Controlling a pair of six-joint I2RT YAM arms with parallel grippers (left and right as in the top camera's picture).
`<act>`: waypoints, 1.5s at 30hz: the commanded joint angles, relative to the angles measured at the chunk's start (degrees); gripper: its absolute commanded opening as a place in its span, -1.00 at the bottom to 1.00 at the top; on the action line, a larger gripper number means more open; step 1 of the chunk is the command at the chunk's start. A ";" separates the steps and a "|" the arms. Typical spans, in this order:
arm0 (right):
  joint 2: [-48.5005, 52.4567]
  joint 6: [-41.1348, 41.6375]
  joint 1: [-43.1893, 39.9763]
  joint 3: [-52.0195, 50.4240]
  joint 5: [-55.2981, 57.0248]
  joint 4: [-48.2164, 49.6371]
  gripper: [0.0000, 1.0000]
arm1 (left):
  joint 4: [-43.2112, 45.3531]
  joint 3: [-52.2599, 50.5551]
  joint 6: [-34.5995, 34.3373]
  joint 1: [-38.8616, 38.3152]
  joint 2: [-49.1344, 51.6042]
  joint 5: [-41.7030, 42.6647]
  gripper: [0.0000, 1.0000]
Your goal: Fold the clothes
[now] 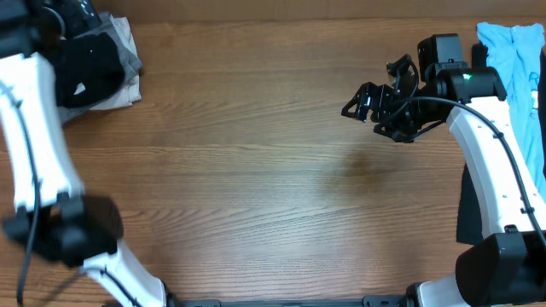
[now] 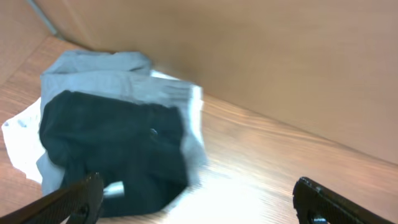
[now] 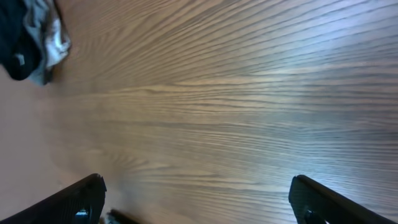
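**STOCK ON TABLE: CLOTHES L & R, BOTH GRIPPERS EMPTY**

1. Pile, upper left of overhead view: black T-shirt (image 2: 106,143) on top, bunched into a rough block. Grey piece (image 2: 106,74) under it, showing at the far side. White piece (image 2: 18,143) at the bottom, sticking out at frame left.
2. Left gripper (image 2: 198,190): above the pile's far edge, fingers spread wide, nothing btwn them, not touching cloth.
3. Table (image 1: 256,170): wood grain, bare across centre.
4. Right gripper (image 3: 198,193): upper right of centre in overhead view, over bare wood, fingers wide apart, holding nothing.
5. Light-blue shirt (image 1: 512,60): crumpled, upper right corner.
6. Dark cloth (image 1: 467,213): right edge, partly under right arm; type can't tell.
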 commanded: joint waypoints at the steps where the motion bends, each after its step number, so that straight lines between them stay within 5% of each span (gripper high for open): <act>1: -1.25 -0.22 0.02 2.64 0.70 -0.59 0.80 | -6.43 0.59 -1.79 0.46 -10.01 11.47 1.00; 8: -11.10 -0.26 0.04 5.64 8.28 -4.48 0.85 | -18.03 0.59 -1.79 0.35 -23.69 19.98 1.00; 18: -33.48 -0.20 0.09 5.46 15.41 -14.69 0.90 | -35.06 -2.93 -0.48 -6.64 -43.10 20.22 1.00; 26: -47.25 1.03 0.09 2.36 15.50 -15.67 0.88 | -31.47 -24.37 -0.63 -9.29 -66.62 20.06 1.00; 33: -57.77 6.21 0.09 -11.39 22.25 -9.05 0.75 | -22.18 -50.71 -1.03 -9.22 -91.54 20.33 1.00; 37: -62.16 10.71 0.09 -21.18 27.87 0.17 1.00 | -16.79 -61.83 -3.85 -9.22 -103.75 18.23 1.00; 45: -60.33 13.16 0.09 -30.05 27.87 13.18 1.00 | -13.79 -69.64 -3.76 -9.22 -110.27 10.80 1.00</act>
